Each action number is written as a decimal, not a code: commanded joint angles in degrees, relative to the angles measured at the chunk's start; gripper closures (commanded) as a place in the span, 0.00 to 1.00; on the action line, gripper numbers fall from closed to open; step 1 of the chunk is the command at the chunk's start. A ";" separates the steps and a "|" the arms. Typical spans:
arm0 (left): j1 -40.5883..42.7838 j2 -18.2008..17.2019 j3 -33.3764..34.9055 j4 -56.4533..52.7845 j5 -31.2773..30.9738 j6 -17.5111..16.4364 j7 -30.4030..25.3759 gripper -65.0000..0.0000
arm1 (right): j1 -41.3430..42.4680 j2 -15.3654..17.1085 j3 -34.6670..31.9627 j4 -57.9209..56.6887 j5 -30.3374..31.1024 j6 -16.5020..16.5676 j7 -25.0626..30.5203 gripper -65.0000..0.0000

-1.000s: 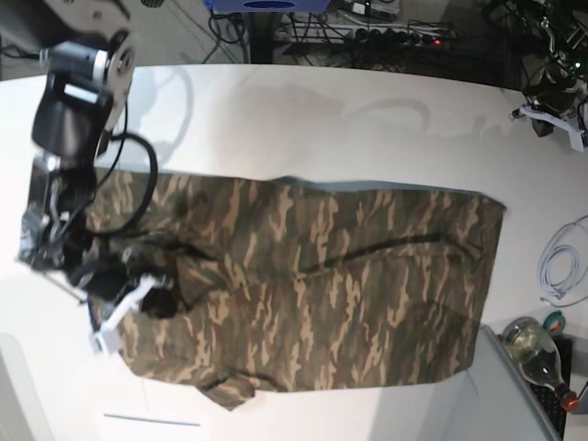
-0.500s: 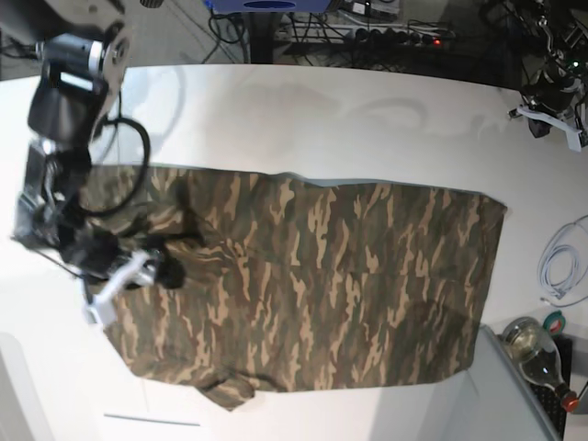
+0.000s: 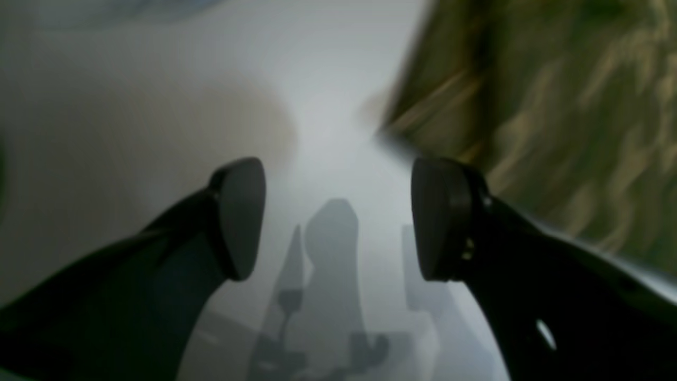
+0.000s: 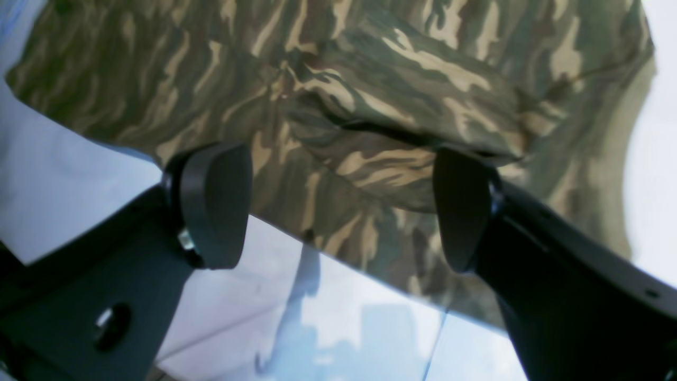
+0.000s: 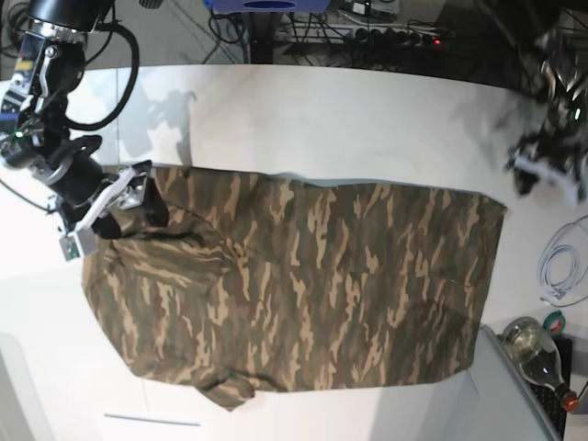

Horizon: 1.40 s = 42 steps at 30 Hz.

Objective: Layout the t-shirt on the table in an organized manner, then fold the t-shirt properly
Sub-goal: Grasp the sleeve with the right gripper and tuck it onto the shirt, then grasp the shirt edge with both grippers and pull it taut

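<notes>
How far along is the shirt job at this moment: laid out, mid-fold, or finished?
Done: the t-shirt lies spread across the table, with one lengthwise fold seemingly made, since only one small sleeve-like flap sticks out.
In hand: nothing; the right gripper is open above the collar end, and the left gripper is open beside the shirt's edge, over bare tabletop.
Left: the crosswise folds, since the shirt is still a long rectangle.

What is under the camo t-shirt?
The t-shirt lies spread on the white table, whose bare top shows all around it. Whatever else might be beneath the cloth is covered, so it cannot be seen.
</notes>
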<state>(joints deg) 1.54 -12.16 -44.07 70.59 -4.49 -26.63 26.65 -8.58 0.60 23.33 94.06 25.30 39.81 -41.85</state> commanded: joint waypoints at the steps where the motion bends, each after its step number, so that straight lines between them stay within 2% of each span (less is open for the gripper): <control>1: -1.50 -1.07 0.78 -0.74 1.72 0.13 -0.76 0.36 | 0.45 0.32 0.10 0.49 0.85 0.19 1.10 0.23; 4: -6.07 -1.07 2.54 -5.58 7.00 0.13 -0.76 0.37 | 0.45 0.32 0.01 0.22 0.85 0.19 1.10 0.23; 6: -8.27 -0.98 3.06 -8.57 9.55 0.13 -0.76 0.46 | 0.36 0.32 0.10 0.22 0.85 0.19 1.10 0.23; 9: -10.55 -0.98 3.33 -11.99 10.60 0.13 -0.76 0.61 | 0.18 0.32 0.36 0.22 0.85 0.19 1.10 0.23; 13: -11.61 -0.98 3.33 -12.70 10.60 0.13 -0.76 0.67 | 0.10 0.32 0.36 0.22 0.85 0.19 1.10 0.23; 20: -12.66 -1.24 2.89 -12.61 10.78 0.22 -0.76 0.66 | 0.10 0.32 0.36 0.22 0.85 0.19 1.01 0.23; 24: -13.37 -2.65 3.06 -13.14 10.60 0.30 -0.76 0.66 | 0.10 0.32 0.36 0.22 0.85 0.19 1.01 0.23; 30: -15.56 -2.65 3.33 -15.16 11.22 2.94 -0.85 0.48 | 0.10 0.32 0.18 0.22 0.85 0.19 1.01 0.23; 35: -18.46 -3.79 3.33 -23.07 11.22 2.94 -0.94 0.47 | 0.10 0.32 0.36 0.22 0.85 0.19 1.01 0.23; 41: -18.73 -3.70 3.42 -22.54 11.22 2.94 -0.94 0.48 | 0.18 0.32 0.36 0.22 0.85 0.19 1.01 0.23; 42: -18.73 -3.70 3.42 -22.54 11.22 2.94 -0.94 0.51 | 0.18 0.32 0.36 0.22 0.85 0.19 1.01 0.23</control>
<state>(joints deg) -16.19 -14.79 -40.66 46.98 7.25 -23.64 26.59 -9.10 0.62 23.51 93.30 25.08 39.88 -42.04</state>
